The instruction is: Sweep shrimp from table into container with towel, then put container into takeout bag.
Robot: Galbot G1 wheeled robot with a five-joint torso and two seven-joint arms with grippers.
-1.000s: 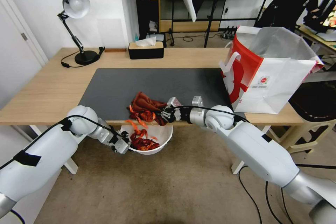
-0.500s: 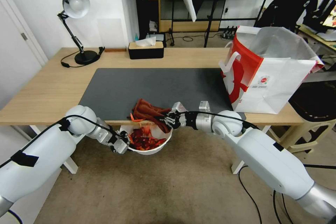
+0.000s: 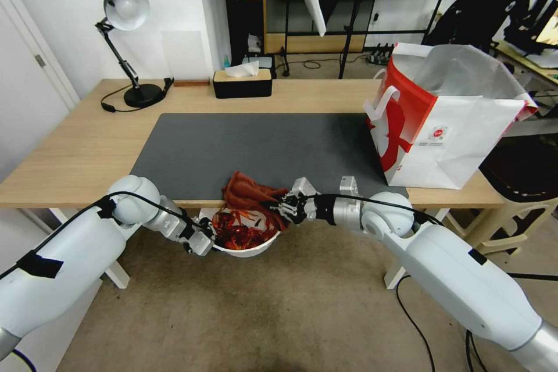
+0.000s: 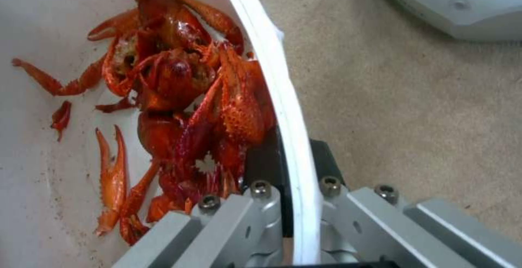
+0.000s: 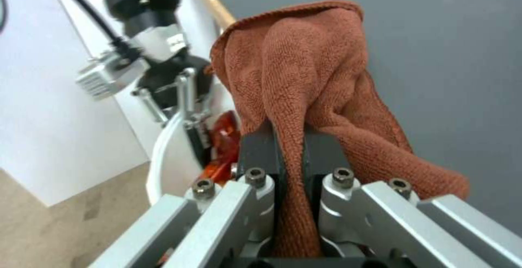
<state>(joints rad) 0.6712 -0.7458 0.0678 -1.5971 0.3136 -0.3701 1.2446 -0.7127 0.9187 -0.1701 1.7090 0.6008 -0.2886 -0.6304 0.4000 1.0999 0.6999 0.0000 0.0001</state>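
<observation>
At the table's (image 3: 75, 145) near edge, sweeping looks finished.
My left hand (image 3: 201, 240) grips the container (image 3: 247, 249) rim below it, shrimp (image 3: 235, 233) inside; my right hand (image 3: 285, 207) pinches the towel (image 3: 247, 189); takeout bag (image 3: 447, 122) awaits the container.

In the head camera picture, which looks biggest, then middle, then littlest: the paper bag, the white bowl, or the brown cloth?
As they look in the head view:
1. takeout bag, by far the largest.
2. container, partly hidden under the table edge.
3. towel, smallest, though close to the container's visible part, so this order is unsure.
</observation>
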